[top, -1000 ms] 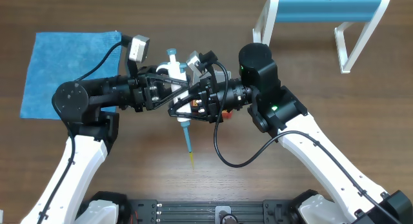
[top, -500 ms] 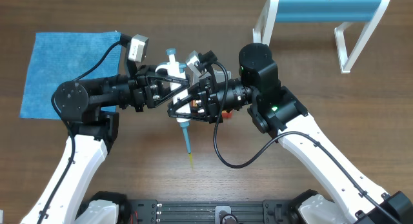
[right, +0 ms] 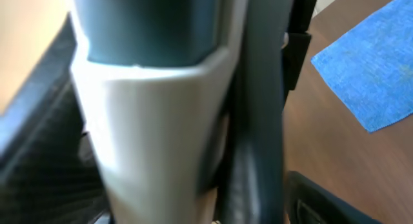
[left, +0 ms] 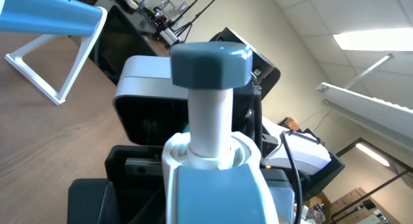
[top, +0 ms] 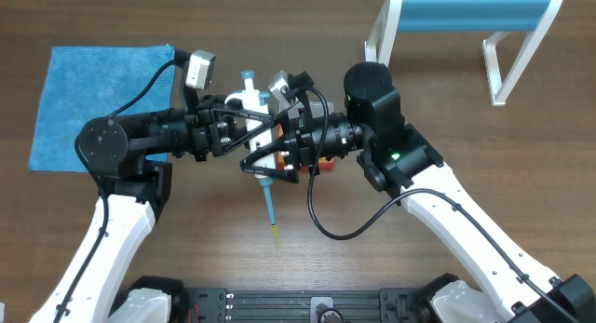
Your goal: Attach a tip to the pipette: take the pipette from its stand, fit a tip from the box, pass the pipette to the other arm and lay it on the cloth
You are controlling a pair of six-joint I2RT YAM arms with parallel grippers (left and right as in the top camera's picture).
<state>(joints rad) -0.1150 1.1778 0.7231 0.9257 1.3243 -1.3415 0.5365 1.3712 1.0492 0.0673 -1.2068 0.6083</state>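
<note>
The pipette hangs above the middle of the table, its blue plunger pointing away from the arm bases and its yellow tip pointing toward them. Both grippers meet on its body. My left gripper comes in from the left and is shut on the upper part; its wrist view shows the plunger and white collar close up. My right gripper comes in from the right and is opening around the body just below. The blue cloth lies flat at the far left.
The white and blue pipette stand is at the back right, well away from the left arm. Something orange is mostly hidden under the right gripper. Bare wooden table lies between the arm bases and around the cloth.
The right gripper has turned slightly at the wrist and the pipette's tip has shifted a little toward the bases. The left arm has stayed put.
</note>
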